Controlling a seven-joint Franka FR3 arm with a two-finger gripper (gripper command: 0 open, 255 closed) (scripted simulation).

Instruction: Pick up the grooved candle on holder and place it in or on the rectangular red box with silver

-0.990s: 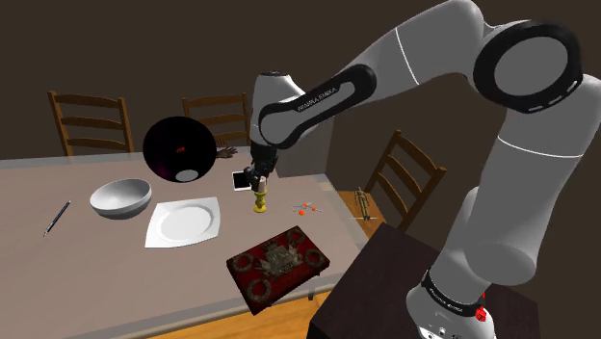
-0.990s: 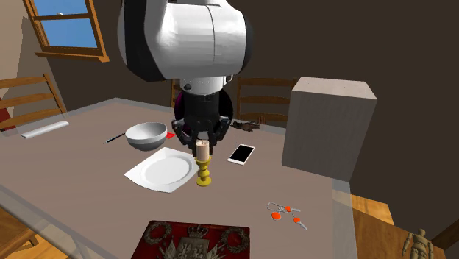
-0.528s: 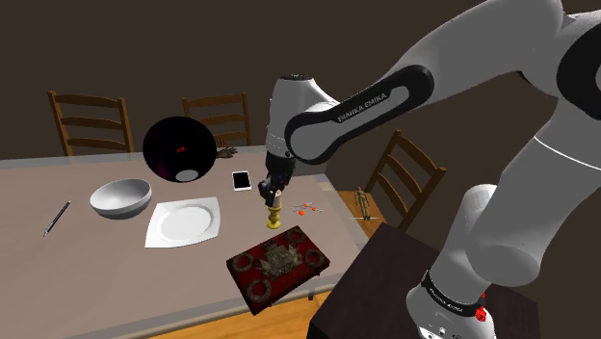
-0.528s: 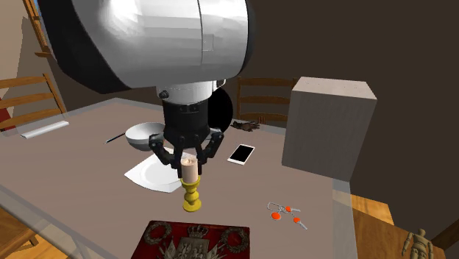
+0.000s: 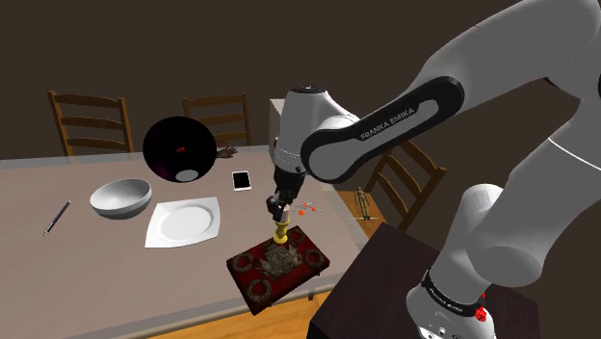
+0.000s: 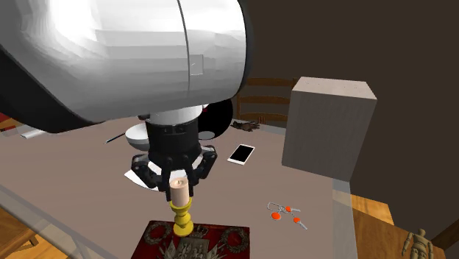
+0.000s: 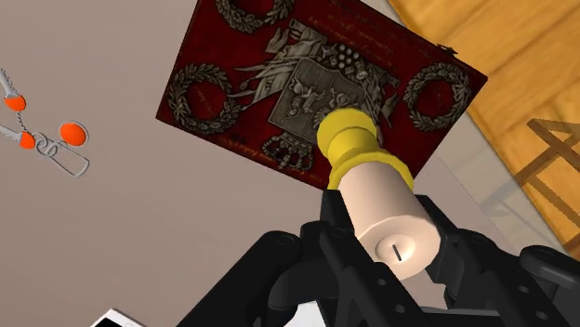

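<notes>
I'm carrying the candle on its yellow holder (image 6: 181, 197), with the gripper (image 6: 179, 179) clamped around its cream stem. In the last second I've swung it away from the white plate (image 5: 183, 221) across the worktop (image 5: 87, 260). It's now hanging just above the red box (image 5: 279, 263), so I judge lowering comes next.

The candle (image 7: 390, 218) looks like smooth, matt cream wax, and its holder (image 7: 349, 139) is glossy yellow, like polished brass. The red box (image 7: 246, 46) has a dull lid with raised silver metal ornament (image 7: 307, 84). The table (image 7: 112, 232) is matt and smooth, and the floor (image 7: 502, 37) is wood boards. The bowl (image 5: 121, 197) shines like metal. The chair (image 5: 91, 120) is wood. The gripper (image 6: 179, 179) is matt black.
</notes>
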